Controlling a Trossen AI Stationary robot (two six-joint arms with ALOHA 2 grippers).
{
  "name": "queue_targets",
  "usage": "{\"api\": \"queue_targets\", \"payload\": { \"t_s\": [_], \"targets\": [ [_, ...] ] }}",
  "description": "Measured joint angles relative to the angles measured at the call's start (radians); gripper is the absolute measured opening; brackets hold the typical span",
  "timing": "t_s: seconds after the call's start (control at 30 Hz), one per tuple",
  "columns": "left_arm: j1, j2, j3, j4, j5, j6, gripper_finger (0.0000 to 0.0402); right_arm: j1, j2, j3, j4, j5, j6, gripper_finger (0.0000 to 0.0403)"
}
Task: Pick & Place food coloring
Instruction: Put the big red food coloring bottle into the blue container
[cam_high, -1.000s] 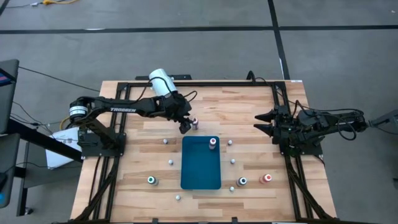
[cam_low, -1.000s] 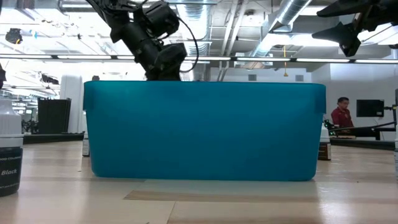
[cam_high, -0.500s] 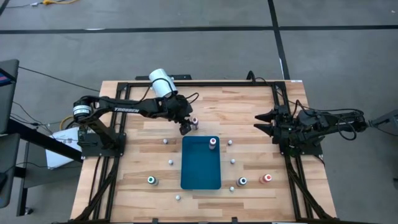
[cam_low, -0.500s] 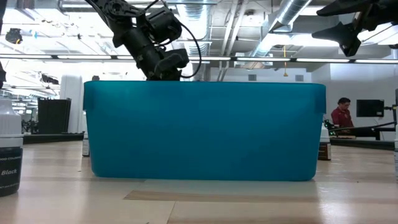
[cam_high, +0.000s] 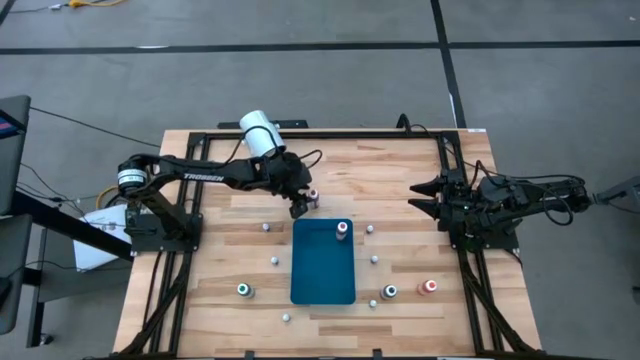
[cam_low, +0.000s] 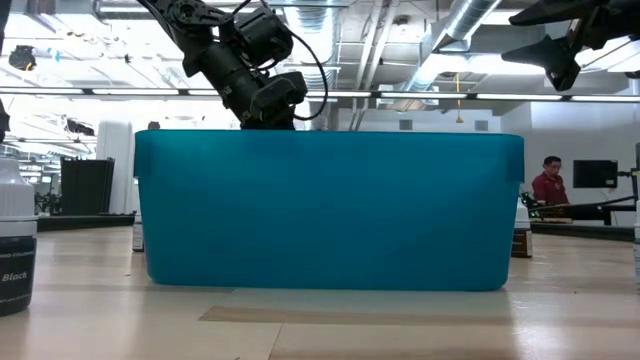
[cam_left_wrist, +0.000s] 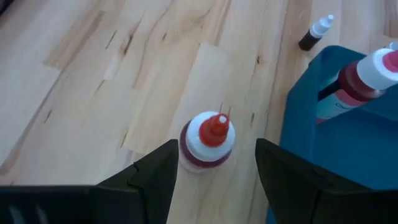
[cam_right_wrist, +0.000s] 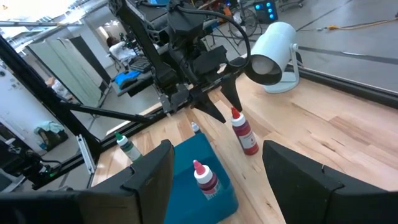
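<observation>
Right now L gripper (cam_left_wrist: 212, 171), jaws apart, empty, straddles small red plastic bottle w/ white cap (cam_left_wrist: 207, 140) beside teal tray (cam_high: 322, 270). Prob light, tippy, slick; grab round body, low.

We're standing in a robotics lab, an open industrial hall by the look of it. Overhead, bare silver ventilation ducts (cam_low: 470, 25) and strip lights run across an unfinished ceiling. Underfoot there's grey concrete floor (cam_high: 320, 70) marked with dark lines, and a yellow cable (cam_high: 95, 3) trails along it. In the middle sits a pale wooden bench (cam_high: 400, 175) bolted into a black metal frame (cam_high: 330, 134), with two dark robot arms mounted at its sides. Across the room a person in a red top (cam_low: 549, 184) sits by a dark monitor (cam_low: 594, 173). More black framed rigs (cam_right_wrist: 68, 112) stand farther back.
</observation>
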Motion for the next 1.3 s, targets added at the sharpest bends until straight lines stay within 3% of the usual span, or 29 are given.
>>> {"api": "queue_targets", "payload": {
  "t_s": [1.07,1.3],
  "targets": [
    [-0.001,0.083,0.0,0.08,-0.028,-0.008,0.0205,-0.001,0.001,-0.001,0.001,0.001,0.008,0.0235],
    [-0.001,0.083,0.0,0.081,-0.034,-0.009,0.0156,-0.001,0.002,-0.001,0.001,0.001,0.008,0.0235]
  ]
}}
